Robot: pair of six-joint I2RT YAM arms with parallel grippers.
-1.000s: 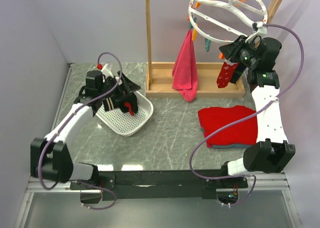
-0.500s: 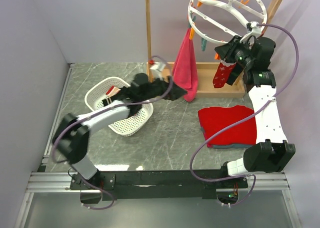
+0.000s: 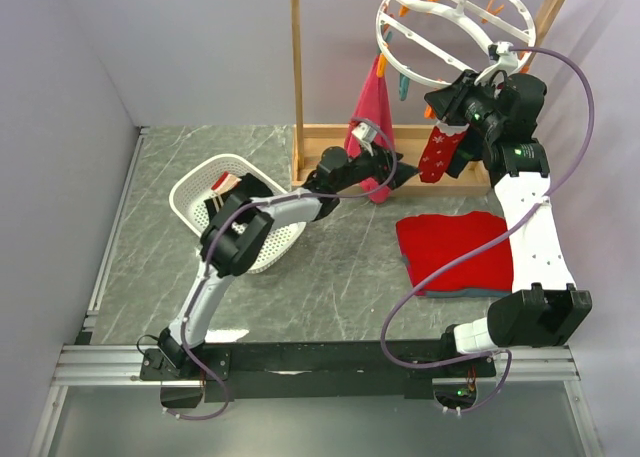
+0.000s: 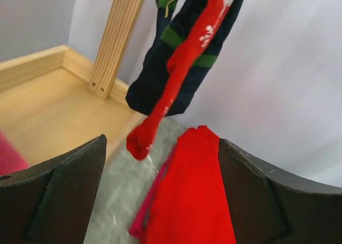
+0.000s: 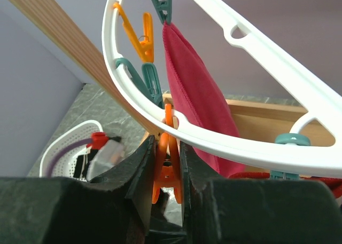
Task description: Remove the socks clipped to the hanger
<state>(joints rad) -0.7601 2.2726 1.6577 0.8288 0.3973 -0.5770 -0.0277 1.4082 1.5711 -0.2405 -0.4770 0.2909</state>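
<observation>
Orange clip [image 5: 169, 142] pinched by right gripper [image 5: 167, 165]; left gripper [image 4: 160, 148] spread, empty. If released now, sock [image 3: 437, 155] at 6 o'clock of hanger [image 3: 385, 37] could be dropped uncaught.

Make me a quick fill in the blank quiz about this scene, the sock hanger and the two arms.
1. The clip squeezed by the right gripper is coloured ____.
2. The left gripper is ____, holding nothing.
3. The towel clipped to the hanger is ____.
4. The folded cloth lying on the table is ____.
Missing words: orange; open; pink; red.
</observation>
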